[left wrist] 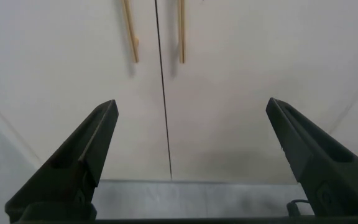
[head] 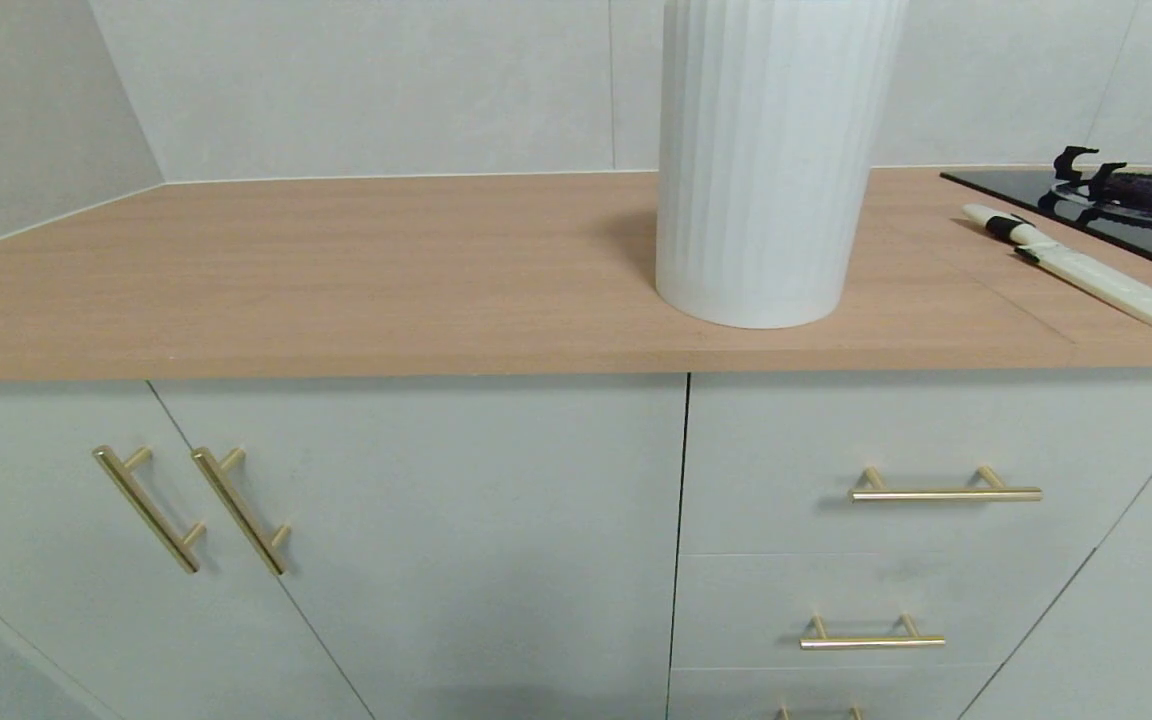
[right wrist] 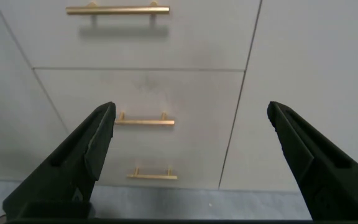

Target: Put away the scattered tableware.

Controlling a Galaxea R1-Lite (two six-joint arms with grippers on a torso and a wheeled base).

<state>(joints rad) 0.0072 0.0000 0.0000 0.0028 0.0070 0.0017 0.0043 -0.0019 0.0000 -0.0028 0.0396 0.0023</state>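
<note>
1. A pale knife (head: 1081,268) lies flat on the wooden counter (head: 336,270) at its right end, just beside the black hob (head: 1126,205).
2. A tall white ribbed holder (head: 766,160) stands upright near the counter's front edge, left of the knife and apart from it.
3. The left tool (left wrist: 191,106) has its fingers spread apart, holding nothing, facing the cabinet doors (left wrist: 229,93) with their two gold handles.
4. The right tool (right wrist: 191,107) is likewise spread and empty, facing the drawers (right wrist: 142,90).
</note>
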